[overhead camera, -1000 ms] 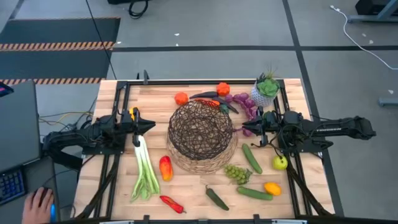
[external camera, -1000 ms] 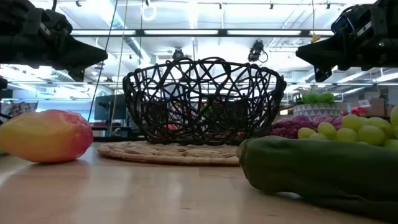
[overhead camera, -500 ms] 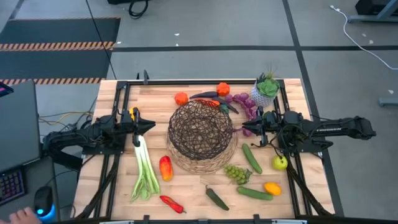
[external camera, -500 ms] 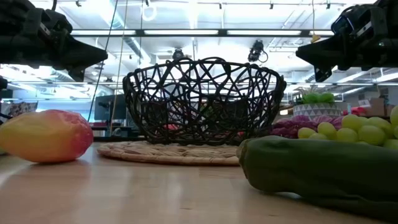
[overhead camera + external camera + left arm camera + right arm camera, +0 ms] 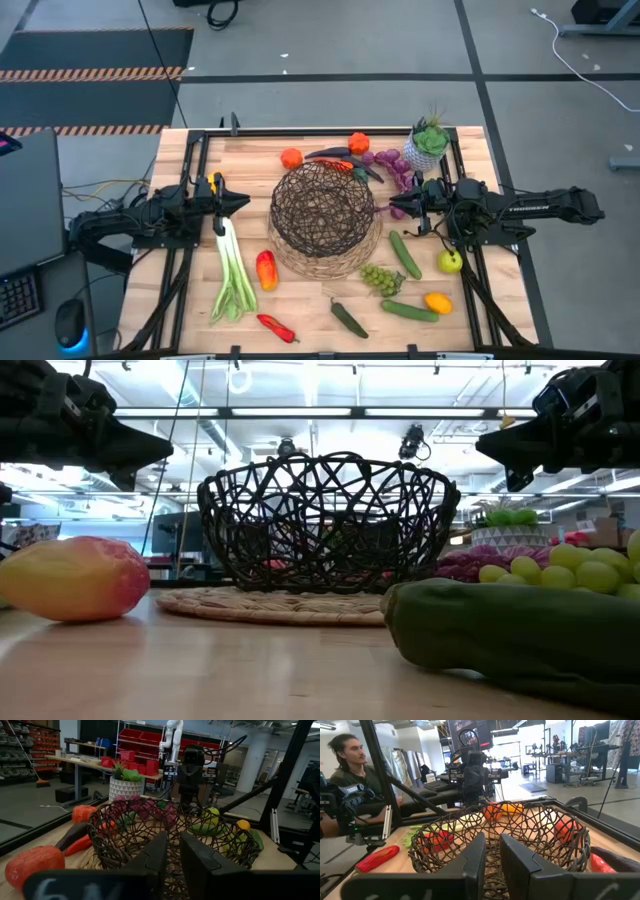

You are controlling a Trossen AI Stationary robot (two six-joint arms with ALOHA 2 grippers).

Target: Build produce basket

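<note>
Here the basket (image 5: 323,213) sits empty on the desk (image 5: 300,305).
The left pincer (image 5: 242,201) and right pincer (image 5: 394,210) wait on either side, both nearly closed, holding nothing.

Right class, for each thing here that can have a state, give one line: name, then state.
basket: upright on the table, nothing inside it.
leek: lying flat, outside the basket.
green grapes: on the table beside the basket's base.
left tool: shut, empty, beside the basket.
right tool: shut, empty, beside the basket.
</note>
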